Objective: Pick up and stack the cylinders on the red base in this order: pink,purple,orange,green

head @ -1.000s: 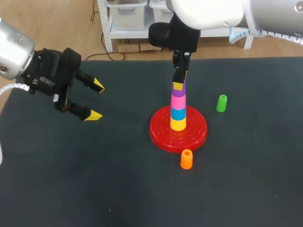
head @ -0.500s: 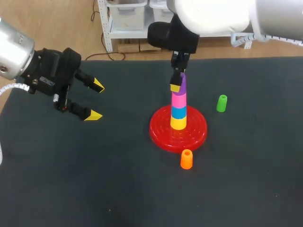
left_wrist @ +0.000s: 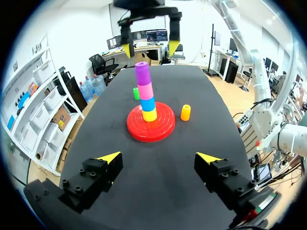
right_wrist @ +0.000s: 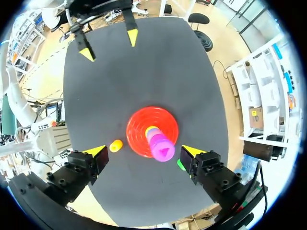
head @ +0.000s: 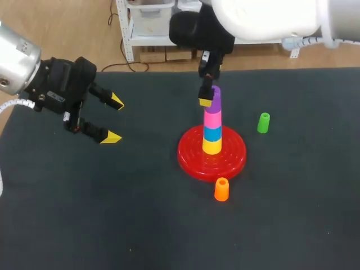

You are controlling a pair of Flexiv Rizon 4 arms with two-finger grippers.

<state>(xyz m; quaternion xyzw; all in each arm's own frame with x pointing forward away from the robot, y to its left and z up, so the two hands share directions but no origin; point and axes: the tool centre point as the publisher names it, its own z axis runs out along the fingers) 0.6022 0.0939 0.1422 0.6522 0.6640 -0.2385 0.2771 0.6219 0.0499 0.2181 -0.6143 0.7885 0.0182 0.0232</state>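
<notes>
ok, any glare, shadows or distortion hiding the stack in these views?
Head view: even light, no glare on the stack; only the white shell of the right arm is bright. Left wrist view: fisheye bows the edges of the table, stack readable. Right wrist view: looks straight down, so the purple cylinder covers most of those beneath.

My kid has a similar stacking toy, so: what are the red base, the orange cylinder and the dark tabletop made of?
The red base is probably moulded plastic: even bright colour, slight sheen, raised concentric rings. The orange cylinder is likely plastic too: smooth wall, hollow open top. The table's dark cover looks matte, with no glare, perhaps rubber or cloth; I cannot tell which.
</notes>
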